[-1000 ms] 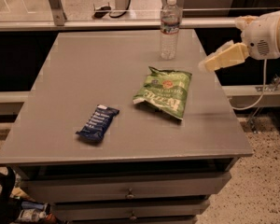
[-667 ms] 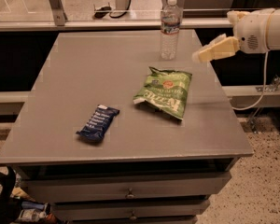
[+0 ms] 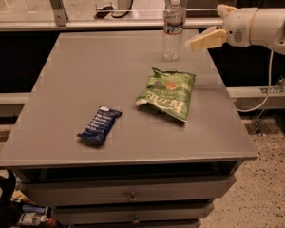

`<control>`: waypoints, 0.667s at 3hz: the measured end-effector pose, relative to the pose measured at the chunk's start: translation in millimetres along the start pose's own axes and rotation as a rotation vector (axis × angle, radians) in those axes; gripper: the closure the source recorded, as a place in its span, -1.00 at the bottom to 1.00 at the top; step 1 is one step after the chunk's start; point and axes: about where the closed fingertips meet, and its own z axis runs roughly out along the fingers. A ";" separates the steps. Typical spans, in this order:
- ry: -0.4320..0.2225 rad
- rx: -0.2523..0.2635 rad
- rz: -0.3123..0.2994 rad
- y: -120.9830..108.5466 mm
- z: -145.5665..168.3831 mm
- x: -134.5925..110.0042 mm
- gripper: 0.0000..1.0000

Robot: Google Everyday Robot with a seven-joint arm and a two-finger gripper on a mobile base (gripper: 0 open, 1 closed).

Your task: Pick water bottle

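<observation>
The water bottle (image 3: 173, 28) is a small clear plastic bottle with a white cap and a white label with a red and blue band. It stands upright at the far right of the grey table (image 3: 85, 80). My gripper (image 3: 194, 42) comes in from the right on a white arm. Its pale fingertips sit just right of the bottle, at mid-height, a small gap away from it and holding nothing.
A green chip bag (image 3: 167, 93) lies in front of the bottle at the table's right. A dark blue snack bar (image 3: 99, 124) lies at the front left. A metal rail and glass partition (image 3: 85, 23) run behind the table. Drawers sit below the top.
My gripper has moved left, from the table's right edge to just beside the bottle. The bottle, bag and bar have not moved.
</observation>
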 end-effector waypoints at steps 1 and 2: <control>-0.036 -0.054 0.025 -11.7 32.2 3.2 -1.00; -0.066 -0.116 0.065 -15.2 62.0 1.7 -1.00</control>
